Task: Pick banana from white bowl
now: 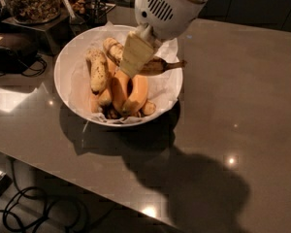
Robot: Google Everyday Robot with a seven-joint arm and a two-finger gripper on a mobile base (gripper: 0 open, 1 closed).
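Observation:
The white bowl (pixel 64 84) with its crumpled paper lining stands on the grey table at the left of the middle. The small golden-brown banana (pixel 160 66) lies near the bowl's right rim, with its dark stem pointing right. My gripper (pixel 131 62) reaches down into the bowl from the white arm above. It is closed around the banana's middle and hides that part. Paler speckled bananas (pixel 98 72) and smooth orange-yellow ones (pixel 136 93) lie beside and below it.
Containers of snacks (pixel 29 4) stand on a dark stand at the back left. A black device (pixel 9 47) with cables lies left of the bowl. The table's front edge runs diagonally at the lower left, with cables on the floor (pixel 34 208) below it.

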